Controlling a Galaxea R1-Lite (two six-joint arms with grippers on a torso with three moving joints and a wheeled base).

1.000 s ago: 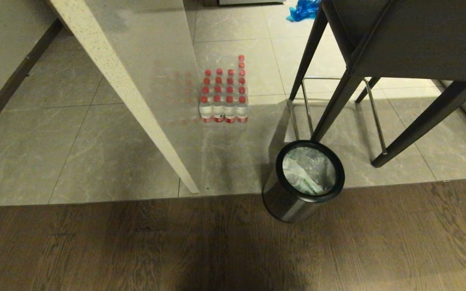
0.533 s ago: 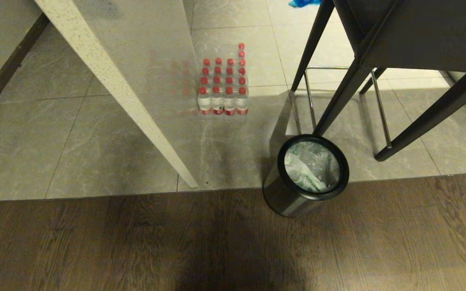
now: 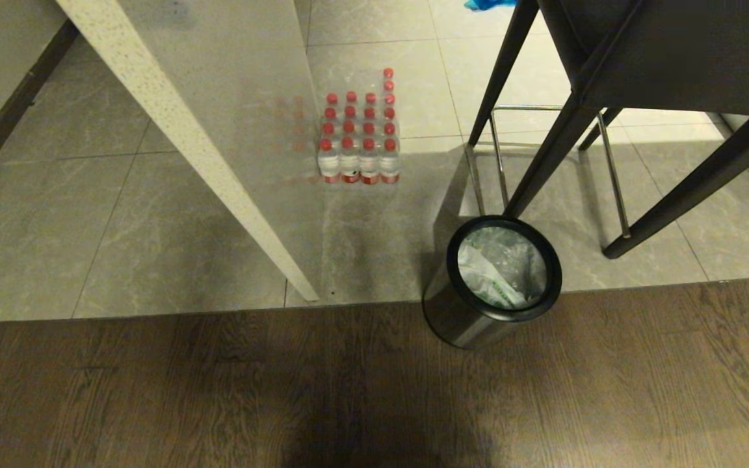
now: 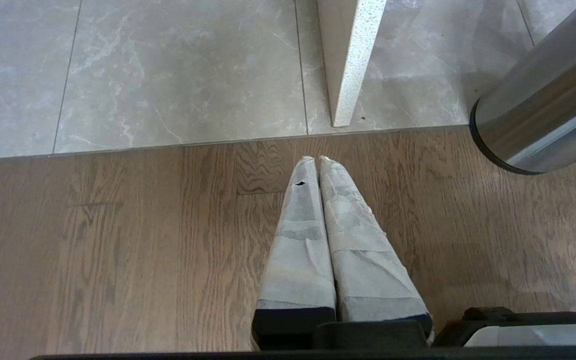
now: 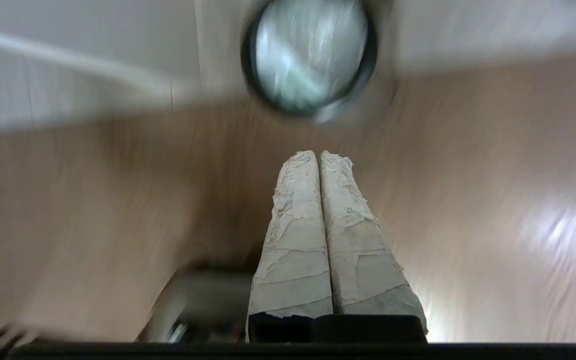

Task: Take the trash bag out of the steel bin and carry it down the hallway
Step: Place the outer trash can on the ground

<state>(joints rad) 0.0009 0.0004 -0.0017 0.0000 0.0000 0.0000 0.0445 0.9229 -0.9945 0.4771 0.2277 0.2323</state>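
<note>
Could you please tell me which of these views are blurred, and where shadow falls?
Right wrist view: floor and small round shiny steel bin smeared by motion blur, only the shut tape-wrapped right pincer crisp. Left wrist view: sharp throughout. Head view: sharp, a dark shadow across the brown wood floor at the bottom edge.

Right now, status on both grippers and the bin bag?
Left gripper shut, empty, over wood floor. Right gripper shut, empty, short of shiny steel bin. Green-printed translucent white trash bag inside bin. Black chair leg beside rim.
</note>
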